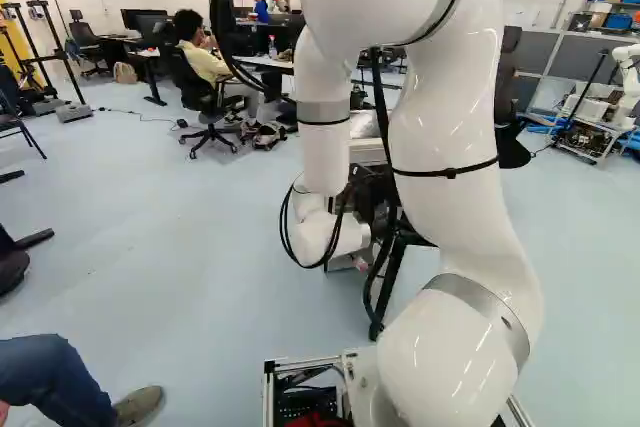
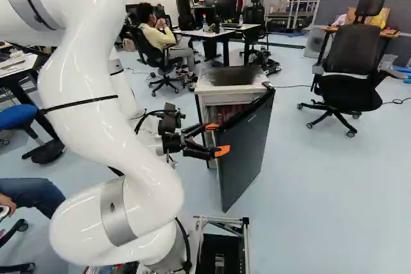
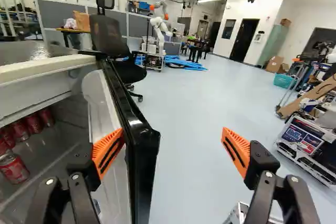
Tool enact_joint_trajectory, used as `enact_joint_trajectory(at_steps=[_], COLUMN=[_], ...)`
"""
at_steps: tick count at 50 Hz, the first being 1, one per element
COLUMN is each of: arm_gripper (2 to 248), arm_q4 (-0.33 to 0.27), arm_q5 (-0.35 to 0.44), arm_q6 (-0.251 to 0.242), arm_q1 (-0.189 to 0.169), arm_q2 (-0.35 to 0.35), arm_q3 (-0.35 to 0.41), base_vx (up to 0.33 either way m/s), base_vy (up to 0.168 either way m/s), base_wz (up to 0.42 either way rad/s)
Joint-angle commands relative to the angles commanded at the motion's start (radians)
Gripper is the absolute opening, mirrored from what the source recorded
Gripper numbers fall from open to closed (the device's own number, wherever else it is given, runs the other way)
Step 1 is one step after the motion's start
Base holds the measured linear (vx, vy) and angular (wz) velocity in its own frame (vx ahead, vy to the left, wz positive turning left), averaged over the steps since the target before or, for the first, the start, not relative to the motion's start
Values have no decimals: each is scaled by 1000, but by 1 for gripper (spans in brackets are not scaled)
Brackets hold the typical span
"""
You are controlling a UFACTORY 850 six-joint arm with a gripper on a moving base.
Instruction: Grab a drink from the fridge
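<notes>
The white arm (image 1: 440, 137) rises from its lowest joint, bends over high up and drops to a low wrist, probably so that the gripper can work at door height instead of reaching down from above. The small fridge (image 2: 204, 88) is ahead, its dark door (image 2: 245, 152) swung partly open, giving a way in to the shelf.

The black gripper (image 3: 172, 141) points forward, roughly level, with its fingers spread wide around the door's free edge: one on the inner side, close to the white lining (image 3: 100, 95), the other well out past the dark outer face. Nothing is pinched. I cannot tell whether the inner finger touches the lining. It seems placed there to push the door wider from inside, and getting the door open looks like the step in hand. Too quick a sweep could jolt the fridge or let the finger slip off.

The drinks, red cans (image 3: 14, 169), are inside the fridge on a shelf, beside the gripper on the door's inner side, none of them held. Reaching them would next call for turning the wrist in towards the opening.
</notes>
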Motion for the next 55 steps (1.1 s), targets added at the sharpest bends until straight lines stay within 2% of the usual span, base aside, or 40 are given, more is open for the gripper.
enact_joint_trajectory(at_steps=[9, 26, 55], arm_gripper=[247, 247, 247], arm_q4=[30, 31, 31], arm_q5=[3, 3, 3], arm_q6=[0, 0, 0], arm_q1=[-23, -96, -290], arm_q2=[0, 0, -4], arm_q3=[9, 7, -52], base_vx=[0, 0, 0], base_vy=[0, 0, 0], base_wz=[0, 0, 0])
